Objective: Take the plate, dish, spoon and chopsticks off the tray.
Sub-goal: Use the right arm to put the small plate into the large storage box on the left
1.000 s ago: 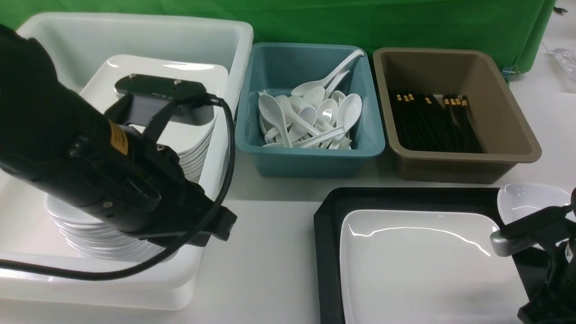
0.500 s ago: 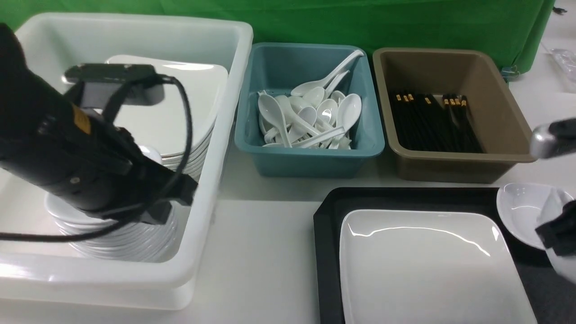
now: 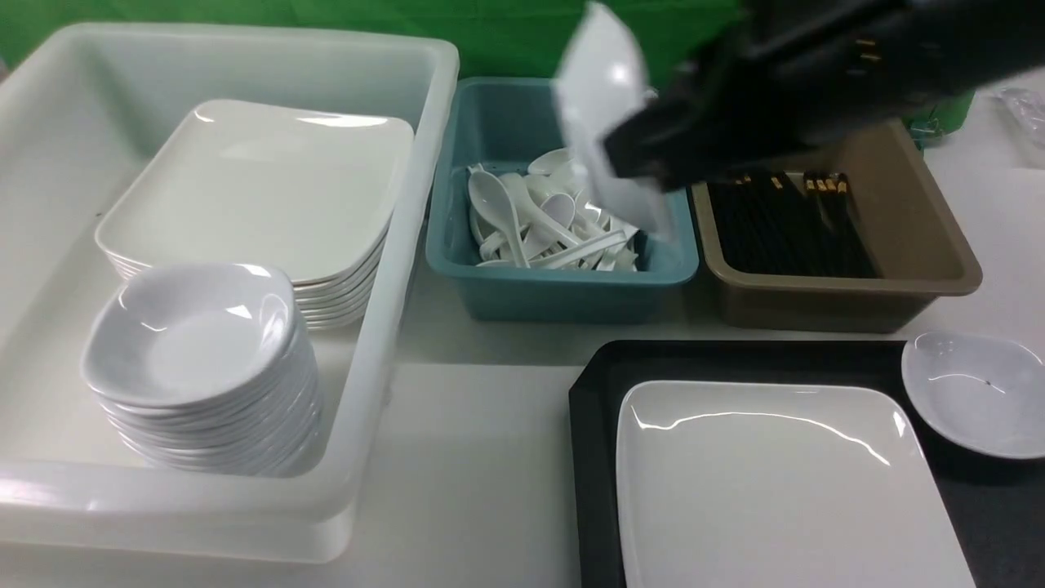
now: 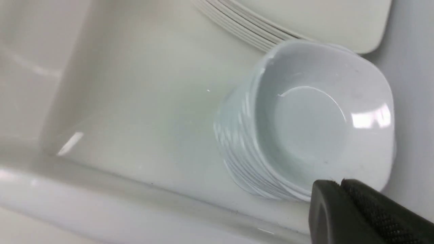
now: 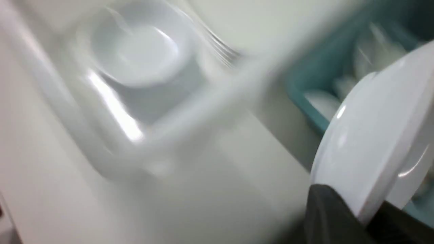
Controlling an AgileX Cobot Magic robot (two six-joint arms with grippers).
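The large white plate (image 3: 775,482) lies flat on the black tray (image 3: 592,425). My right gripper (image 3: 645,163) is shut on the rim of a small white dish (image 3: 608,122), which it holds on edge, high above the teal tub (image 3: 563,286). The right wrist view shows the same dish (image 5: 376,142) clamped in that gripper (image 5: 369,217). Another small dish (image 3: 971,392) rests at the tray's right end. My left gripper (image 4: 340,183) is shut on nothing and held high, out of the front view. The spoon and chopsticks are out of view.
The big white tub (image 3: 384,343) at the left holds a stack of square plates (image 3: 261,180) and a stack of small dishes (image 3: 196,359). White cutlery fills the teal tub. The brown tub (image 3: 939,261) holds black sticks. A green cloth hangs behind.
My right arm has lifted a small dish from the tray's right end and swung it up and left over the teal tub. My left arm has left the front view, uncovering the dish stack.
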